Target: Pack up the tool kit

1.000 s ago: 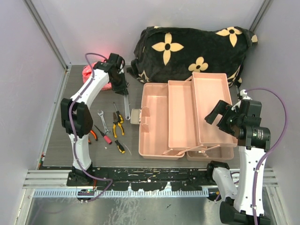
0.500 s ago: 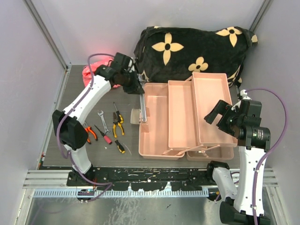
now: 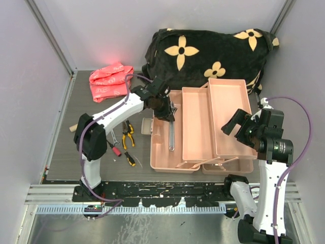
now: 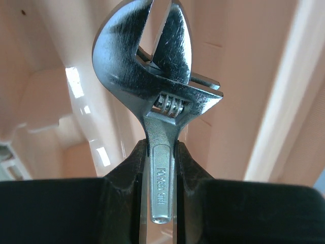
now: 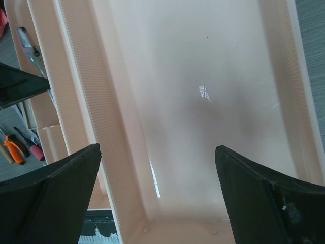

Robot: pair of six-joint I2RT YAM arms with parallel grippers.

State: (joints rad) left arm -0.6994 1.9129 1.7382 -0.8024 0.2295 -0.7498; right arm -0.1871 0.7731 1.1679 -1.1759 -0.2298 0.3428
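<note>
Centrally, toward the tabletop's (image 3: pixel 63 152) right edge, open salmon toolbox (image 3: pixel 161 155), silver adjustable wrench (image 4: pixel 158 96) over its left compartment, left gripper (image 4: pixel 160 170) clamped on the wrench handle, right gripper (image 5: pixel 157 175) spread wide above the right tray (image 5: pixel 203 91), loose pliers (image 3: pixel 127 135) further left.

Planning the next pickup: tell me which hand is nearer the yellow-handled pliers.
Left. The left hand, gripping a wrench, is over the left compartment of the toolbox, beside the yellow-handled pliers; the right hand is over the far tray.
</note>
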